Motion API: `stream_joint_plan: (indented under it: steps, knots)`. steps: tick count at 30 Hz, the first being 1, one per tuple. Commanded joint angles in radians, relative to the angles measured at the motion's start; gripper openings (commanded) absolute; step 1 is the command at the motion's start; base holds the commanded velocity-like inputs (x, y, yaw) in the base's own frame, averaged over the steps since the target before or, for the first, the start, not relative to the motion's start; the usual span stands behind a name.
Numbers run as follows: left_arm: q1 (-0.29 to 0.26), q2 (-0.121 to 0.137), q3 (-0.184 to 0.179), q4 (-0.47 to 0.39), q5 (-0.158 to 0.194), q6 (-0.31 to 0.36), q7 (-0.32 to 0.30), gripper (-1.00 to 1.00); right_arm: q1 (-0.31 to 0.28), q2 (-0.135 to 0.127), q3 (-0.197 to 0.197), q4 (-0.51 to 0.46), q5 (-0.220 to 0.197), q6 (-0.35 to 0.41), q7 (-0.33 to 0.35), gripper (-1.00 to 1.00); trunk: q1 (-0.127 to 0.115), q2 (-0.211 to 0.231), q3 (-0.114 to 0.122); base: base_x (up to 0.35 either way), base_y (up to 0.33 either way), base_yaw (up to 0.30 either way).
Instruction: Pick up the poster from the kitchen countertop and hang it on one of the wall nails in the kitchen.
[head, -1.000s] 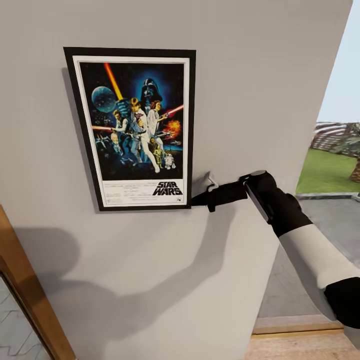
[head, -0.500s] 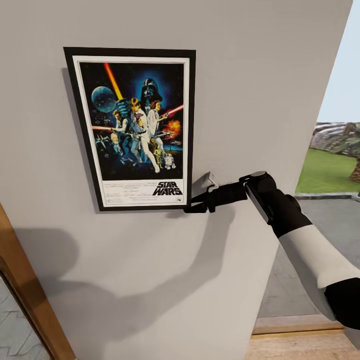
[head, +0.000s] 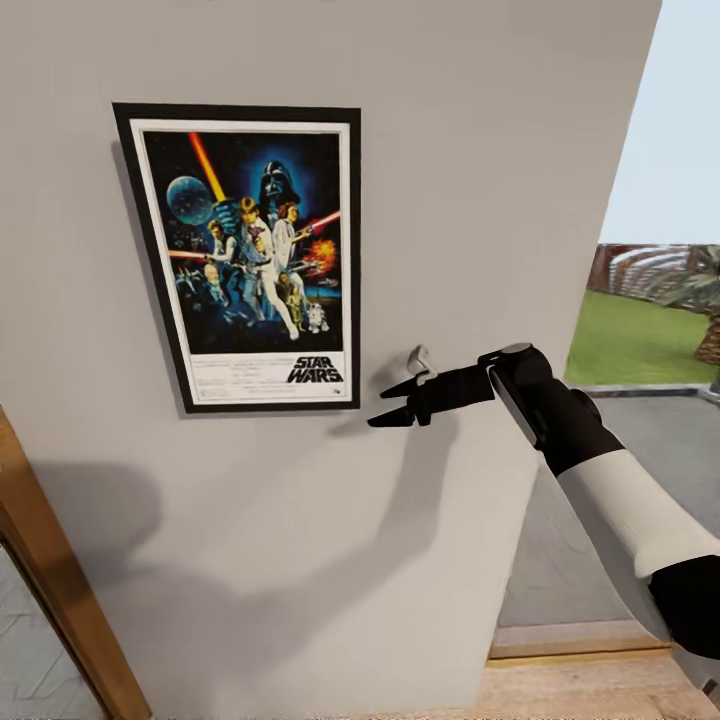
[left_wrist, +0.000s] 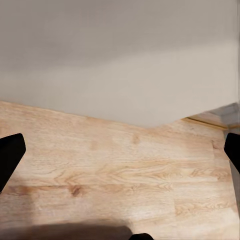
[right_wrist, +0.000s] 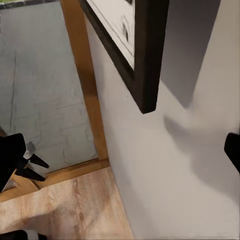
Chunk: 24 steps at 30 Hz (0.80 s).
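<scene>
The poster (head: 240, 257) hangs flat and upright on the light grey wall (head: 480, 150), black frame outermost, white border inside, the "STAR WARS" logo at the bottom. Its shadow falls along its left edge. The nail carrying it cannot be seen.

The right tool (head: 392, 405) is just beside the poster's lower right corner, apart from the frame, with a gap of bare wall between them. Its two black fingers (head: 400, 388) are spread, one above the other, with nothing between them. The right arm reaches in from the lower right; its shadow lies on the wall beneath it. In the right wrist view the poster's lower corner (right_wrist: 145, 75) stands out from the wall (right_wrist: 175, 190), and the tool's fingertips (right_wrist: 10, 155) sit at the frame edges, wide apart.

The left wrist view looks down on a wooden floor (left_wrist: 120, 175) meeting the wall base (left_wrist: 120, 60). The left tool's fingertips (left_wrist: 9, 152) sit at opposite edges, wide apart, nothing held.

A wooden door frame (head: 50, 580) runs along the wall's lower left. To the right of the wall lie pavement and a lawn (head: 640, 340).
</scene>
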Motion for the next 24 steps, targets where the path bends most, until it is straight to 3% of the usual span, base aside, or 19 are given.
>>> stream_joint_plan:
  steps: [1,10,20,24]
  knots:
    - [-0.001,0.000,0.002,0.002,-0.002,-0.006,-0.002,1.00,-0.001,-0.001,0.003,0.000,-0.005,0.008,-0.001,1.00,0.000,-0.001,0.000,-0.098,-0.054,0.000]
    - [-0.001,0.000,0.003,0.002,-0.002,-0.006,-0.003,1.00,0.019,-0.001,0.003,-0.005,-0.006,0.005,-0.001,1.00,0.000,-0.001,0.000,-0.249,-0.014,0.000]
    - [-0.001,0.000,0.003,0.002,-0.002,-0.007,-0.003,1.00,0.154,-0.006,-0.003,-0.007,-0.005,-0.133,-0.022,1.00,0.000,-0.001,0.000,-0.259,-0.001,0.000]
    - [-0.001,0.000,0.003,0.002,-0.002,-0.006,-0.002,1.00,0.289,-0.011,-0.077,-0.001,-0.005,-0.151,-0.054,1.00,0.000,-0.001,0.000,-0.022,0.000,0.000]
